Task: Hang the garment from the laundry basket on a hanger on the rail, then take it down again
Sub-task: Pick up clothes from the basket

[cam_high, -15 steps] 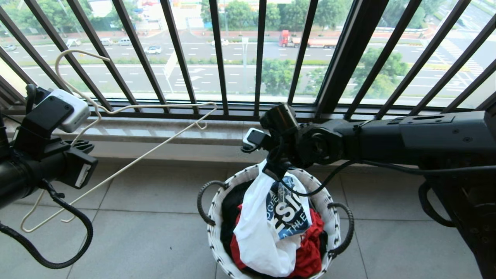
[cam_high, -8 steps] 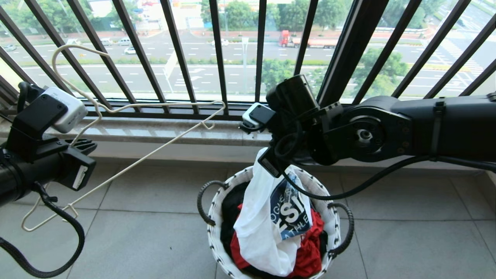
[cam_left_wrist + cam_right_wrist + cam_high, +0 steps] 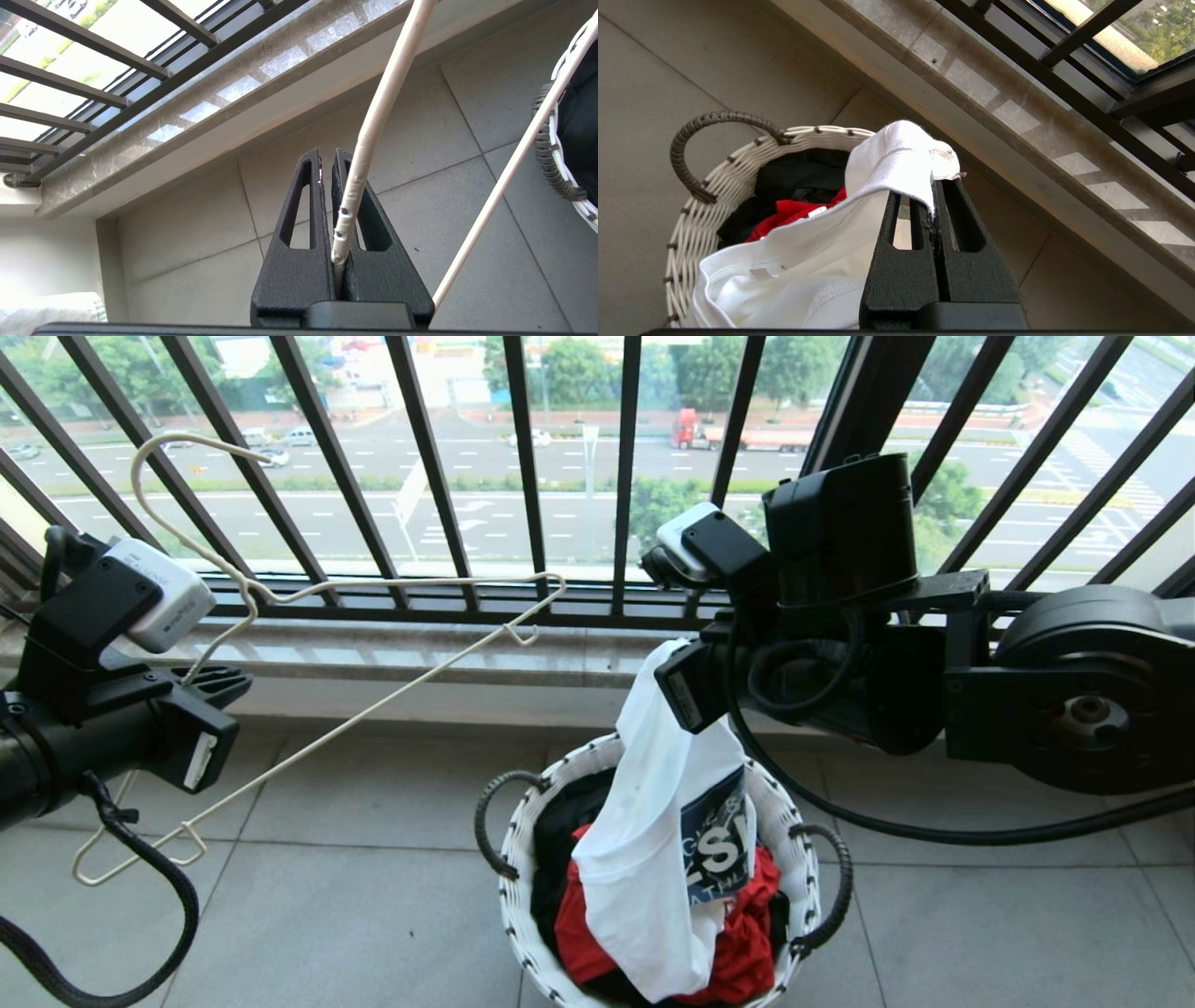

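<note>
The garment (image 3: 653,859), a white T-shirt, is showing a dark blue chest print with white letters; only a large "S" and fragments beside it are reading clearly, the rest folding out of sight. A small white tag inside the neck is visible in the right wrist view, its text too small to read. The cloth is soft knit with a ribbed neck edge, hanging in a long drape. The right gripper (image 3: 934,186) is pinching a fold of the shirt between fully closed jaws, holding it above the laundry basket (image 3: 523,915) while the lower part is lying inside. The basket is round, woven of white strands with dark accents, with two dark ribbed loop handles; a red cloth (image 3: 747,943) and a black shirt (image 3: 560,831) are sitting in it under the white one. The left gripper (image 3: 326,158) is clamping the hanger (image 3: 392,681) with jaws shut on its thin cream wire, the coating chipped near the grip. The hanger is tilting, its long hook up against the black window guard (image 3: 523,476), one notched end near the tiled floor (image 3: 373,915). Beyond the bars a road with vehicles is showing.
</note>
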Controlling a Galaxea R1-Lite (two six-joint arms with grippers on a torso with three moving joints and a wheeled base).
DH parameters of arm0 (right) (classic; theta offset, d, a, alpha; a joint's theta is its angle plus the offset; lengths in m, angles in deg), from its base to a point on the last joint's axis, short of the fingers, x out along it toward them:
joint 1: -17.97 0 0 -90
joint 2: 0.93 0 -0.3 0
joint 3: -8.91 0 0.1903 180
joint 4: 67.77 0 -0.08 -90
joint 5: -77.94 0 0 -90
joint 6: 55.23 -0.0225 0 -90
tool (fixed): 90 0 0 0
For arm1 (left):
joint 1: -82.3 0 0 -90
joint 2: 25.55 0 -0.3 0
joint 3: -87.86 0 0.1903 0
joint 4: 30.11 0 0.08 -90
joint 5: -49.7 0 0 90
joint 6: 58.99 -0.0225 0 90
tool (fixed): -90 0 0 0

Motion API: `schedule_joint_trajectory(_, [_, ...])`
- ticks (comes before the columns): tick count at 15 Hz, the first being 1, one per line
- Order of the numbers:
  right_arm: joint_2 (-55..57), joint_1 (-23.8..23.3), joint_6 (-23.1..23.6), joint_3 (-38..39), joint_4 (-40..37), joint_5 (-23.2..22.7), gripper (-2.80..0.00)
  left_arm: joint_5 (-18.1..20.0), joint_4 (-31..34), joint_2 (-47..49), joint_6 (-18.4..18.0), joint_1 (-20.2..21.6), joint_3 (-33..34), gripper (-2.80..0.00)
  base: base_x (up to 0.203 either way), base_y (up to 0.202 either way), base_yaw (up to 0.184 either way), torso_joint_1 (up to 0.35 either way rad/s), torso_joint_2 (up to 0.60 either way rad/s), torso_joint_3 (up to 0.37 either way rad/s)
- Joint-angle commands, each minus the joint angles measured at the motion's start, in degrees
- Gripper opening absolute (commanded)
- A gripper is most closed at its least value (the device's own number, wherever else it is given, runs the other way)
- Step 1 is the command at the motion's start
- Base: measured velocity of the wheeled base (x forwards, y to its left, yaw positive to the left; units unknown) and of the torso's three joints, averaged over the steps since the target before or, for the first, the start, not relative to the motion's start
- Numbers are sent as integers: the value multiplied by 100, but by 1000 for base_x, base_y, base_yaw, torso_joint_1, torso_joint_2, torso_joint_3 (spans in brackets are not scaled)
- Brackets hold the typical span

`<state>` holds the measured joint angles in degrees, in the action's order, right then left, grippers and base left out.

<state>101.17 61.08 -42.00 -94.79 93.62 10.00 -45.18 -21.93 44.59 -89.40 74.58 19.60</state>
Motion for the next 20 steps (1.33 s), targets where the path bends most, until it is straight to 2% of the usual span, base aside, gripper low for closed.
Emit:
schedule_joint_trajectory(1, [-277, -55, -358, 541, 606, -11, -280, 184, -25, 50, 65, -2, -34, -280, 0, 0, 0, 0, 0, 0])
schedule_joint_trajectory(4, [-509, -268, -666, 846, 1109, -195, -280, 225, -54, 198, 110, -35, -80, -280, 0, 0, 0, 0, 0, 0])
schedule_joint_trajectory(7, [-736, -448, -907, 1320, 1481, -307, -280, 232, -54, 293, 317, -89, -176, -280, 0, 0, 0, 0, 0, 0])
schedule_joint_trajectory(9, [-905, -671, -1121, 1537, 1828, -806, -280, 233, -60, 496, 523, -90, -287, -280, 0, 0, 0, 0, 0, 0])
schedule_joint_trajectory(10, [-928, -699, -1136, 1547, 1853, -896, -280, 233, -62, 569, 564, -97, -325, -280, 0, 0, 0, 0, 0, 0])
schedule_joint_trajectory(20, [-855, -731, -1174, 1591, 1863, -1001, -280, 242, -63, 641, 681, -169, -309, -280, 0, 0, 0, 0, 0, 0])
